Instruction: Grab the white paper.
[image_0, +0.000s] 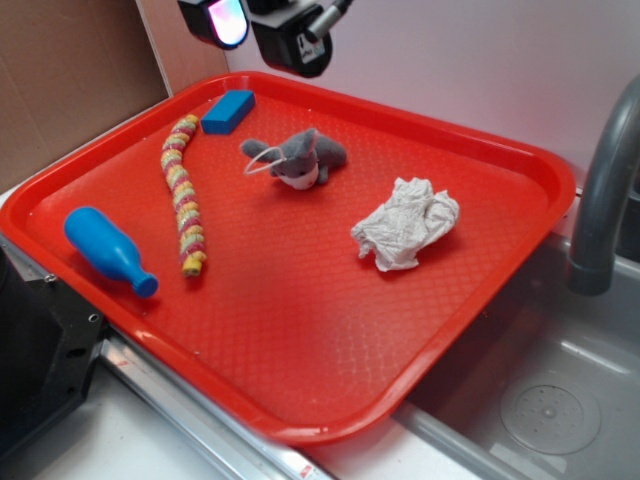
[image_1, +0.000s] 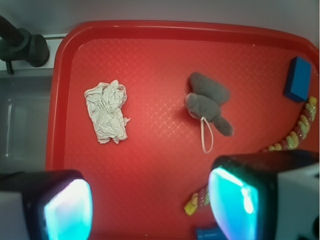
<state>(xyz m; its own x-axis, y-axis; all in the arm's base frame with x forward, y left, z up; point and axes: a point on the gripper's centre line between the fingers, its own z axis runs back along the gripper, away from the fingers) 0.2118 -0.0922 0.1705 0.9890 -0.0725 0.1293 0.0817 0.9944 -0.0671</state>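
Observation:
The white paper (image_0: 407, 224) is a crumpled wad lying on the right part of the red tray (image_0: 300, 360). In the wrist view the white paper (image_1: 106, 111) sits at the upper left of the tray (image_1: 150, 60). My gripper (image_0: 265, 25) hangs high above the tray's far left corner, well away from the paper. Seen from the wrist, the gripper (image_1: 150, 205) is open, its two glowing cyan pads (image_1: 67, 210) wide apart with tray, the rope's yellow end and a bit of the blue bottle between them.
A grey and white plush animal (image_0: 300, 157) lies mid-tray. A blue block (image_0: 228, 111), a coloured bead rope (image_0: 184, 195) and a blue bottle (image_0: 105, 249) occupy the left side. A grey faucet (image_0: 605, 200) and sink basin (image_0: 550, 400) are at the right.

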